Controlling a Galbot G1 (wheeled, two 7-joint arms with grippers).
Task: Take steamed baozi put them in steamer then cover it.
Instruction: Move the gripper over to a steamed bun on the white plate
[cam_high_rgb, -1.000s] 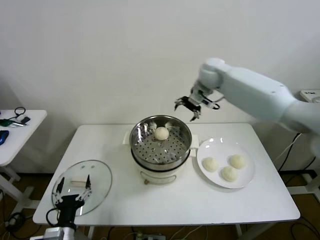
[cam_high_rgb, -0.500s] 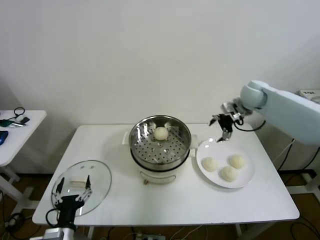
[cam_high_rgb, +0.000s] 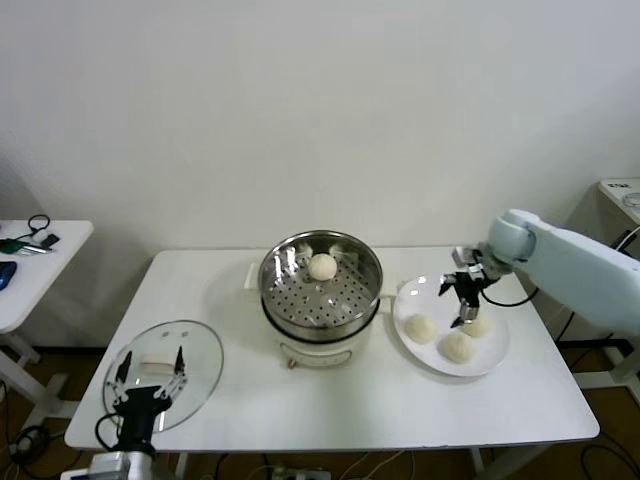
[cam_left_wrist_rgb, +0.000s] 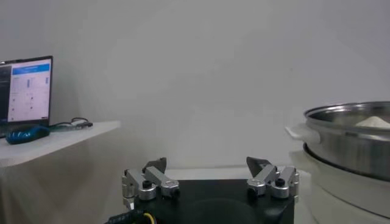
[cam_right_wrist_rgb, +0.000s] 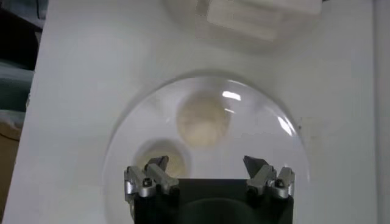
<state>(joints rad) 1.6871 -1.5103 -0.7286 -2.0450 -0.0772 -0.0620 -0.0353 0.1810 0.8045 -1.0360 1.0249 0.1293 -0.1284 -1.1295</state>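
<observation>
The steel steamer (cam_high_rgb: 320, 300) stands mid-table with one baozi (cam_high_rgb: 322, 267) on its perforated tray. Three more baozi (cam_high_rgb: 421, 328) (cam_high_rgb: 457, 347) (cam_high_rgb: 477, 325) lie on a white plate (cam_high_rgb: 420, 295) to its right. My right gripper (cam_high_rgb: 454, 305) hangs open just above that plate, near the back baozi, holding nothing. In the right wrist view two baozi (cam_right_wrist_rgb: 203, 120) (cam_right_wrist_rgb: 159, 159) lie ahead of the open right gripper (cam_right_wrist_rgb: 207, 165). The glass cover (cam_high_rgb: 200, 350) rests flat at the table's front left, with my left gripper (cam_high_rgb: 149, 368) open and parked over it.
A small side table (cam_high_rgb: 40, 265) with cables and tools stands off to the left; the left wrist view shows a laptop (cam_left_wrist_rgb: 25, 88) on it and the steamer's wall (cam_left_wrist_rgb: 350, 137). Table edges run close to the plate and the cover.
My right arm has swung from above the steamer's back rim to the right and down, and now hangs over the plate. The left arm has not moved.
</observation>
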